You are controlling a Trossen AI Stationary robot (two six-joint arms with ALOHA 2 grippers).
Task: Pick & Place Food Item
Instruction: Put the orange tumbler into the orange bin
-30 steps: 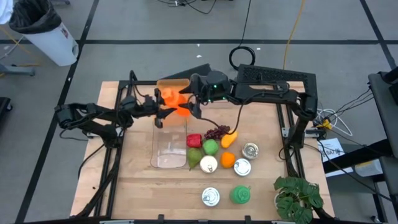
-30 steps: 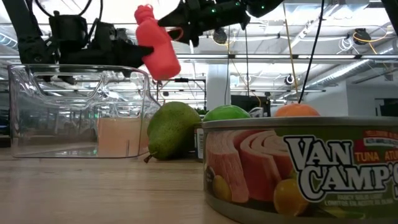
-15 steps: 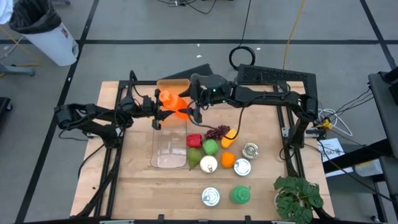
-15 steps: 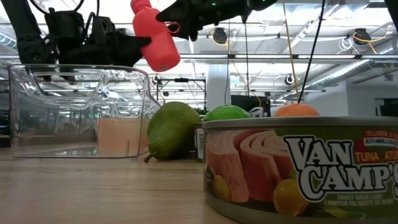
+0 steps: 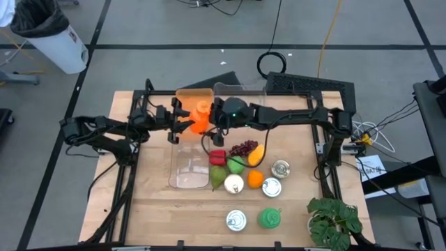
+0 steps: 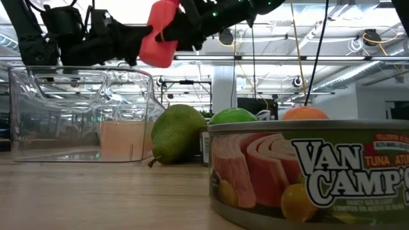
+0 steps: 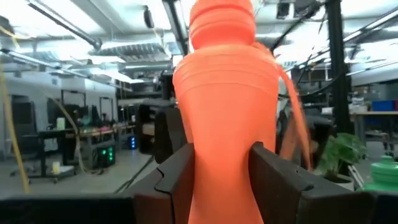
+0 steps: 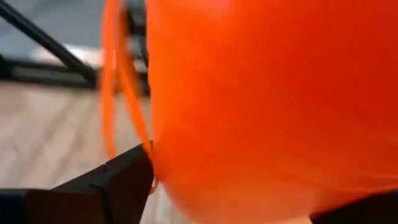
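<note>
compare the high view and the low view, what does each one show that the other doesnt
Only the high view shows the potted plant, the red pepper, the grapes and the whole wooden table.

Only the low view shows the tuna can's label up close and the room's ceiling lights behind the table.

Both show the orange bottle held up over the orange container, with the left tool shut on it and the right tool close against it, plus the pear.
</note>
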